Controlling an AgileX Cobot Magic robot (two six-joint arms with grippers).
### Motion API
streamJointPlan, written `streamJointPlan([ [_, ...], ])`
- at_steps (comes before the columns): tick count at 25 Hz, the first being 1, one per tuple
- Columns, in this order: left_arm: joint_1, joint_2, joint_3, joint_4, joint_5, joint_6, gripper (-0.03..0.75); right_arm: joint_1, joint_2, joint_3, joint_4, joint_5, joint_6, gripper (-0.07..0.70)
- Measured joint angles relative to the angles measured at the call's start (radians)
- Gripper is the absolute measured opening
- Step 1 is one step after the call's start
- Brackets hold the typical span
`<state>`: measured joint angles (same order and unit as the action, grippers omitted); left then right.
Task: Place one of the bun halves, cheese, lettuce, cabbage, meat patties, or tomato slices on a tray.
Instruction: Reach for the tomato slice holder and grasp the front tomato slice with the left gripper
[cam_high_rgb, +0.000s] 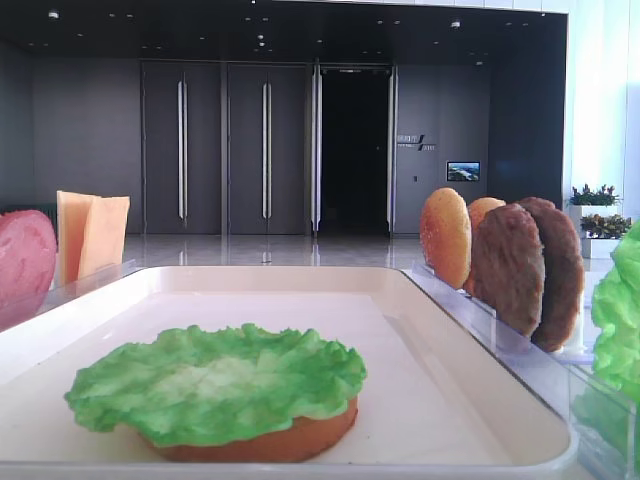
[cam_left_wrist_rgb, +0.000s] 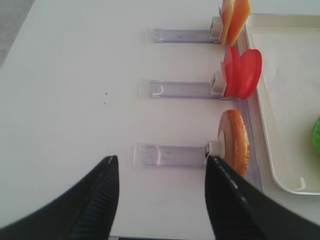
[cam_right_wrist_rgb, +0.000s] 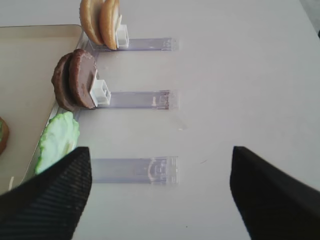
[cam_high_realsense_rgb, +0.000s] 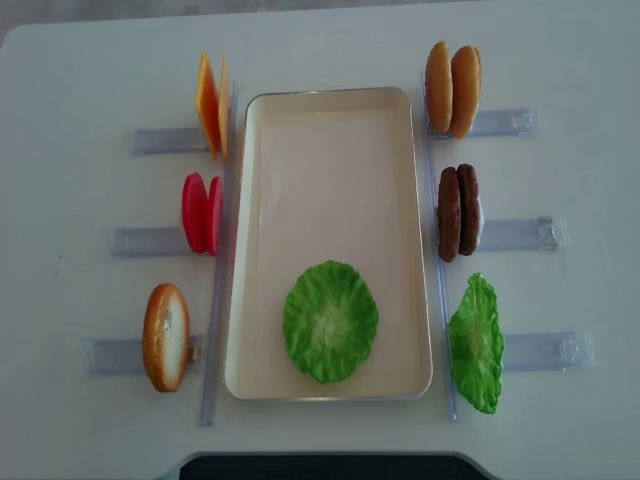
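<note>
The cream tray (cam_high_realsense_rgb: 330, 180) lies in the middle of the table. On its near part a green lettuce leaf (cam_high_realsense_rgb: 330, 320) covers an orange bun half (cam_high_rgb: 270, 440). On the tray's left side stand cheese slices (cam_high_realsense_rgb: 210, 105), tomato slices (cam_high_realsense_rgb: 200, 213) and one bun half (cam_high_realsense_rgb: 166, 337). On its right side stand two bun halves (cam_high_realsense_rgb: 452, 75), two meat patties (cam_high_realsense_rgb: 458, 212) and another lettuce leaf (cam_high_realsense_rgb: 476, 343). My left gripper (cam_left_wrist_rgb: 162, 200) is open and empty, above the table short of the bun half (cam_left_wrist_rgb: 232, 142). My right gripper (cam_right_wrist_rgb: 160, 195) is open and empty near the lettuce (cam_right_wrist_rgb: 59, 140).
Clear plastic racks (cam_high_realsense_rgb: 150, 140) hold the food upright on both sides of the tray and stick out over the white table (cam_high_realsense_rgb: 80, 60). A dark edge (cam_high_realsense_rgb: 320, 468) shows at the table's near side. Doors and plants stand in the far background.
</note>
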<state>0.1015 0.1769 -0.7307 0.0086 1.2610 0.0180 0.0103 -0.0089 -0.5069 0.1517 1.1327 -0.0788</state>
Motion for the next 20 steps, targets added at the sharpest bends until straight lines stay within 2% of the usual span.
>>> streamJointPlan([
  [11, 0.0, 0.36, -0.22, 0.092, 0.0, -0.018, 0.429, 0.0, 0.0, 0.001, 0.0, 0.0, 0.0, 0.543],
  [20, 0.0, 0.636, -0.349, 0.122, 0.0, -0.031, 0.429, 0.0, 0.0, 0.001, 0.0, 0.0, 0.0, 0.543],
])
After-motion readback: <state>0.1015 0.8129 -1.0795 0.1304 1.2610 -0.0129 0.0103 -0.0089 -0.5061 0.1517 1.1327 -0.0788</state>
